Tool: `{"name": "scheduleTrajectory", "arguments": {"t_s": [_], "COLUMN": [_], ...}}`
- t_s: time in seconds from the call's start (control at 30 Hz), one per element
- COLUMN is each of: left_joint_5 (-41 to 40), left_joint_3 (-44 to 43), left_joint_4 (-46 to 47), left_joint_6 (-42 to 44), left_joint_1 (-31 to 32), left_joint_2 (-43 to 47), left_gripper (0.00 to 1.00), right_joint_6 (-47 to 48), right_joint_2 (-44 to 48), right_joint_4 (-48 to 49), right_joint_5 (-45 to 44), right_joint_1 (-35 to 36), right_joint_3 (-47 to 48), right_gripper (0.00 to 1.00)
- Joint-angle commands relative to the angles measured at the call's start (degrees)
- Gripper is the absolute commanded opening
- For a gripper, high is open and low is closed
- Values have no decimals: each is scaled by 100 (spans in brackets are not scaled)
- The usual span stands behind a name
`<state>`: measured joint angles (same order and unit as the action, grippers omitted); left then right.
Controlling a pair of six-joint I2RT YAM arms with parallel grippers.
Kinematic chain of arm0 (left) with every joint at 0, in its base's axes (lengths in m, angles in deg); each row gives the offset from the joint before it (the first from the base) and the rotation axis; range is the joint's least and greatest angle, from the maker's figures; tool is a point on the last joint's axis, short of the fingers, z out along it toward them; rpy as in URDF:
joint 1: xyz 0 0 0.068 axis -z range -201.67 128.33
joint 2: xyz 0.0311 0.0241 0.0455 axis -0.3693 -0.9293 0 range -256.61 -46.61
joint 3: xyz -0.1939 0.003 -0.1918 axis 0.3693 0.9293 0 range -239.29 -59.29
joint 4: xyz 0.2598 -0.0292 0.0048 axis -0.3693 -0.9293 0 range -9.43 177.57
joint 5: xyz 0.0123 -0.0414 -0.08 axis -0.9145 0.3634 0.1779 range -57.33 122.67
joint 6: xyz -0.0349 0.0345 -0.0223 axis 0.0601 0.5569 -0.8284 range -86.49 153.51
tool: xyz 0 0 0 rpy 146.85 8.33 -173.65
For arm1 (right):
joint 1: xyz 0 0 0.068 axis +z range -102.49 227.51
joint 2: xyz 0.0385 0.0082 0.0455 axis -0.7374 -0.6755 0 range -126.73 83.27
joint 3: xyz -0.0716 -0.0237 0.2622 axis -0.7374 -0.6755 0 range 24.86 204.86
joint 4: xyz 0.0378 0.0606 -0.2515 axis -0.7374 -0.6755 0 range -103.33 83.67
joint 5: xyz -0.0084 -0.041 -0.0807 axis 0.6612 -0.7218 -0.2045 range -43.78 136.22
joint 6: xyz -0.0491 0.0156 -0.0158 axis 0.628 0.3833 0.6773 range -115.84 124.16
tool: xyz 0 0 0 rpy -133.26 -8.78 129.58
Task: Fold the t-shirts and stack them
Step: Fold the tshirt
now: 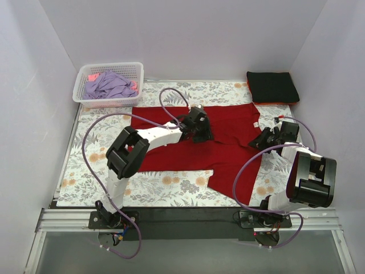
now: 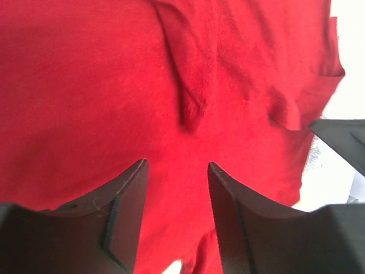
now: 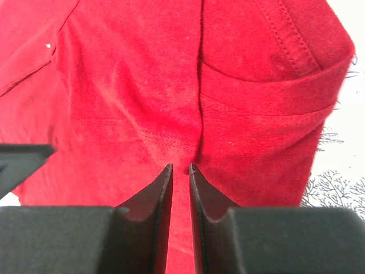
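The deep-red t-shirt [image 1: 228, 148] lies spread on the tabletop [image 1: 171, 185], its right edge near the nearly closed, empty right tool [image 3: 181, 168], the open, empty left tool [image 2: 174, 165] poised mid-cloth.

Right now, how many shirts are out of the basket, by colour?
Red shirt: 1
Black shirt: 1
Orange shirt, only an edge showing underneath: 1
Total: 3
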<state>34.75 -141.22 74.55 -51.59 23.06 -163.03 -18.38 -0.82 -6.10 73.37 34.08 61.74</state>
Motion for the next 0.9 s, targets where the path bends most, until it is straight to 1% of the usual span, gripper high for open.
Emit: {"name": "scheduleTrajectory", "arguments": {"t_s": [0.0, 0.03, 0.07, 0.27, 0.4, 0.57, 0.7, 0.73, 0.87], "left_joint_5": [-130, -312, -340, -455, -499, -516, -490, -490, -516], "left_joint_3": [-533, -604, -753, -1097, -1246, -1360, -1369, -1369, -1308], "left_joint_4": [-8, -8, 1, 18, 10, 10, 18, 1, -25], "left_joint_6": [55, 72, 81, 134, 134, 134, 134, 143, 204], "left_joint_1": [97, 123, 167, 299, 343, 370, 396, 396, 405], "left_joint_2": [-257, -450, -513, -925, -1075, -1198, -1234, -1234, -1129], "left_gripper": [43, 43, 41, 40, 39, 34, 28, 22, 8], "right_joint_6": [-48, -74, -83, -101, -101, -119, -118, -119, -118], "right_joint_2": [-72, -89, -124, -213, -291, -379, -415, -432, -485], "right_joint_4": [214, 275, 311, 416, 469, 531, 566, 566, 575], "right_joint_5": [237, 272, 325, 395, 422, 466, 457, 475, 483], "right_joint_1": [-19, -19, -19, -19, -19, -19, -19, -19, -28], "right_joint_3": [-14, -23, -32, -85, -94, -120, -129, -129, -146], "right_gripper": [24, 25, 25, 25, 26, 26, 26, 26, 26]}}
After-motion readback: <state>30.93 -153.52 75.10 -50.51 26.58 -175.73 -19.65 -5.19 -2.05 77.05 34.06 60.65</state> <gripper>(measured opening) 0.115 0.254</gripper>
